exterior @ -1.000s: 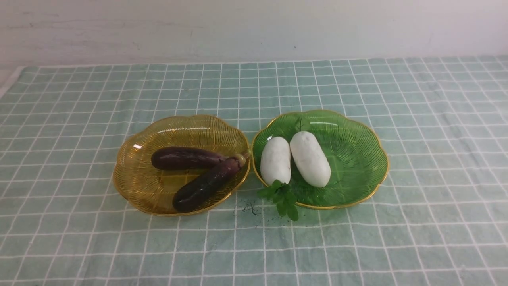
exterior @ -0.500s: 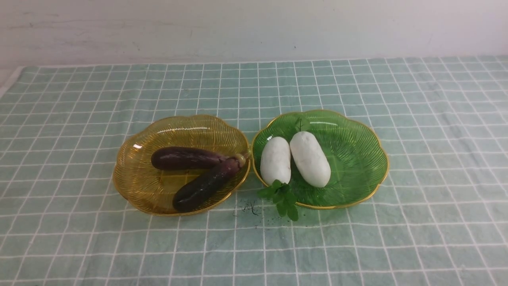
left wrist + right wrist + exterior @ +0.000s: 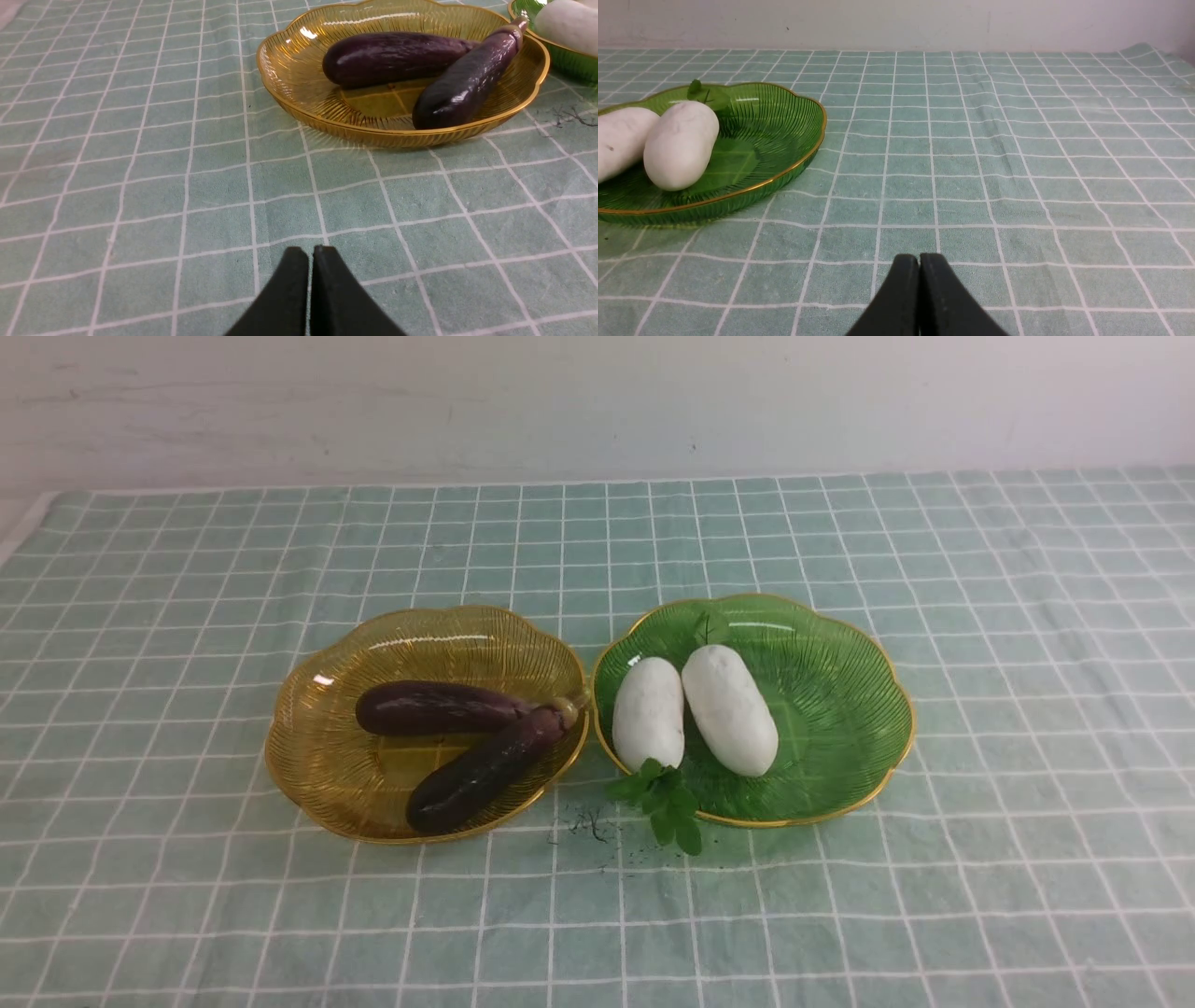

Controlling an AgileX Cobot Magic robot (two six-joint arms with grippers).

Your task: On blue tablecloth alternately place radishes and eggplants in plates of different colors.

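Front view: eggplants (image 3: 457, 742) in amber plate (image 3: 317, 747), radishes (image 3: 695, 709) in green plate (image 3: 840, 709); left gripper (image 3: 310, 254) and right gripper (image 3: 919, 261) closed, empty, best parked clear.

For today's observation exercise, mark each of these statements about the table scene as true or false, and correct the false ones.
1. Both eggplants lie in the amber plate. True.
2. One radish lies on the tablecloth beside the green plate. False: both radishes lie in the green plate; only one radish's leaves hang over its rim onto the tablecloth.
3. The left gripper holds an eggplant. False: it is shut on nothing, above bare cloth.
4. The right gripper is shut and empty. True.
5. The two plates sit side by side, rims almost meeting. True.
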